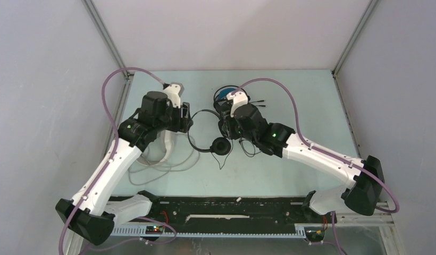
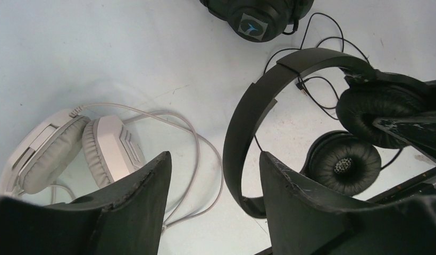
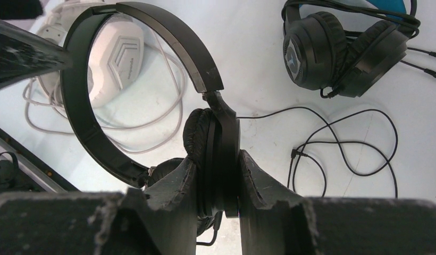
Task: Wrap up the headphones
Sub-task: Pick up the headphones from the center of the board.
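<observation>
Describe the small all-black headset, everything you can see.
Small on-ear all-black headset: thin matte headband, two round cups with wrinkled leather-look pads. It hangs above the table, between the white pair and the blue-banded pair. The right pincer is shut on one cup, held on edge; the headband arcs toward the open left pincer. Its thin black cable trails loose, unwrapped.

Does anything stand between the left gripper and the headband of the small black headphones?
Nothing visible does. The open left gripper hangs right beside the headband; the white cable lies on the table below, not between them. The right gripper grips one ear cup.
</observation>
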`<state>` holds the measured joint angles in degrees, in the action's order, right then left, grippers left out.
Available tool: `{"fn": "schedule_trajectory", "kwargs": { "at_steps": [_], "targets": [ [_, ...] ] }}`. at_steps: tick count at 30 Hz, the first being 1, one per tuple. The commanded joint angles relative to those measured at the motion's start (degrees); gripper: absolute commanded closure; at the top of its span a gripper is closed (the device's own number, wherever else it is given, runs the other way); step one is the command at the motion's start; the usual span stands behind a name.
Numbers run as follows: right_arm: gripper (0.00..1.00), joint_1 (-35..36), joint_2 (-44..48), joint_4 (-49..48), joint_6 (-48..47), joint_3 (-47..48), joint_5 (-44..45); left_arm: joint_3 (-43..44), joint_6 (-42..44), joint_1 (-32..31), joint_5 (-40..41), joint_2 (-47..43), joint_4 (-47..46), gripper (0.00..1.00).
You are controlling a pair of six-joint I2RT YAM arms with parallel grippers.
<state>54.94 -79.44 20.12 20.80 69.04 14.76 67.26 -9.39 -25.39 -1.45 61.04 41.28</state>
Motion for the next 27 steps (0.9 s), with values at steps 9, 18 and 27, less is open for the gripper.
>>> {"fn": "schedule_trajectory", "kwargs": {
  "at_steps": [9,18,27],
  "targets": [
    [0.88,-0.22,3.43,-5.83,2.51,0.49,-1.16,-0.81,0.14,-0.28,1.27,3.34,-3.36,0.46],
    [0.88,-0.6,4.34,-6.6,2.31,0.49,-2.6,1.29,0.43,-0.45,4.56,6.2,-1.62,0.52],
    [0.88,-0.66,3.13,-6.65,3.16,0.49,-4.0,1.42,0.34,-0.67,2.26,5.66,-4.43,0.47]
  ]
}}
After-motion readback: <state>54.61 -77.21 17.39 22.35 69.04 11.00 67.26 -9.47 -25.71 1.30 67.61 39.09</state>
